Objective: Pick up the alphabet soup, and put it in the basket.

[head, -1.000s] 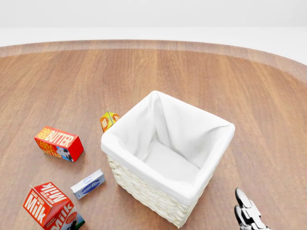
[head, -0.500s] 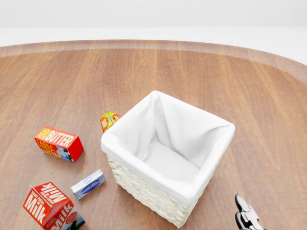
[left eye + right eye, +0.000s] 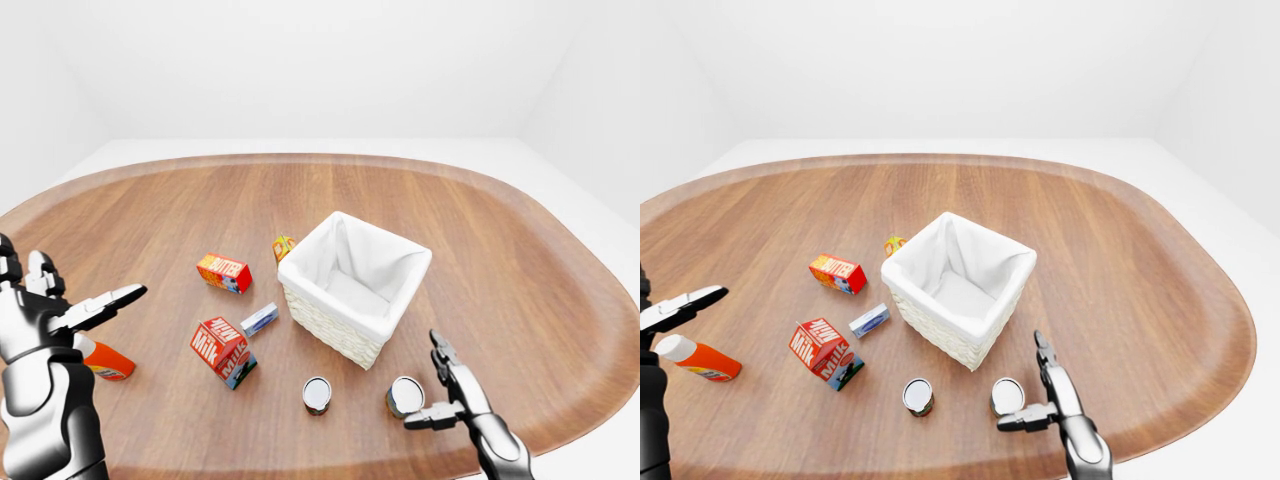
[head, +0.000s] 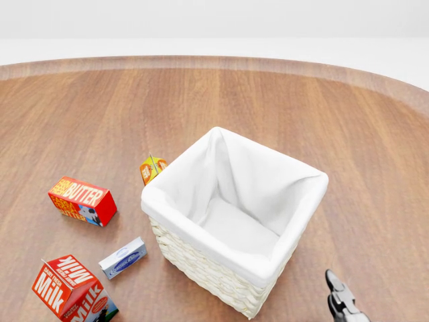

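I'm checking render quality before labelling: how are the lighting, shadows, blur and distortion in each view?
Head view: even, soft light, sharp throughout, only a faint shadow under the basket, no glare. Left-eye view: wide-angle, but the table edge looks straight; the two cans show small bright lids, not blown out. Right-eye view: the same flat lighting and straight table edge; the right hand stays crisp, no motion blur.

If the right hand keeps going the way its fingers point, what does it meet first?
Probably the white-lined wicker basket: the open right hand points up-left toward it, beside the nearer silver-topped can. Depth is unclear.
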Controlling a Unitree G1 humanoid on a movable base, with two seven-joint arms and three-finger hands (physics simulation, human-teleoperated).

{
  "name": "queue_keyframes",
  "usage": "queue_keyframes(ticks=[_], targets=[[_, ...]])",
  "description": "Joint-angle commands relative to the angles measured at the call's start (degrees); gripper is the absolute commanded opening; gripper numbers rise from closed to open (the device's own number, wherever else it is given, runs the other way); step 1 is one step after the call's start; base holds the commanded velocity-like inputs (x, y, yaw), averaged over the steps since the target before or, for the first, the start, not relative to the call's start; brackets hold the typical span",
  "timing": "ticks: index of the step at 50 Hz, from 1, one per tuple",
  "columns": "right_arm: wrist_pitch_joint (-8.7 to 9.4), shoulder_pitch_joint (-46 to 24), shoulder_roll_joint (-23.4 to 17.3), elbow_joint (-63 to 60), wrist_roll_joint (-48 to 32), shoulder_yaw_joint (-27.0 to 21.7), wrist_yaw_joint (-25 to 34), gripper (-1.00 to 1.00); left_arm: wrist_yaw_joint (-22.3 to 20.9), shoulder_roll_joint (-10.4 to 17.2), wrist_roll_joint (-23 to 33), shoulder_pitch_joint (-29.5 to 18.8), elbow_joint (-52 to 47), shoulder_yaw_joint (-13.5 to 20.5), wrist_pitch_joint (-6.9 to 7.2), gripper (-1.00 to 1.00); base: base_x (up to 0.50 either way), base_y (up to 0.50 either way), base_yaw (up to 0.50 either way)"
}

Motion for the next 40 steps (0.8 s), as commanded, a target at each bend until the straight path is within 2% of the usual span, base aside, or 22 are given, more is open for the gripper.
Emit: queue_keyframes(ticks=[1,20,27,33,40], targets=[[0.00,-1.4,-0.9,1.1,-1.6,1.4,-2.5,1.00,0.0,0.0,0.0,0.0,-0.3,0.0,0.00,1.00,0.00,0.00,0.00],[0.00,-1.4,-0.7,1.5,-7.8,4.6,-7.2,1.00,-0.2,0.0,-0.1,0.0,0.6,-0.1,-0.20,1.00,0.00,0.00,0.00],[0.00,-1.7,-0.9,3.2,-7.7,5.0,-7.7,1.00,-0.3,-0.1,-0.2,0.2,0.0,0.0,0.00,1.00,0.00,0.00,0.00],[0.00,-2.5,-1.3,4.9,-9.2,5.5,-9.2,1.00,-0.4,0.0,0.0,-0.1,1.4,-0.3,-0.93,1.00,0.00,0.00,0.00],[0.00,-2.8,-1.2,5.1,-9.5,5.9,-9.5,1.00,-0.1,0.0,-0.1,0.0,0.8,-0.3,-0.45,1.00,0.00,0.00,0.00]])
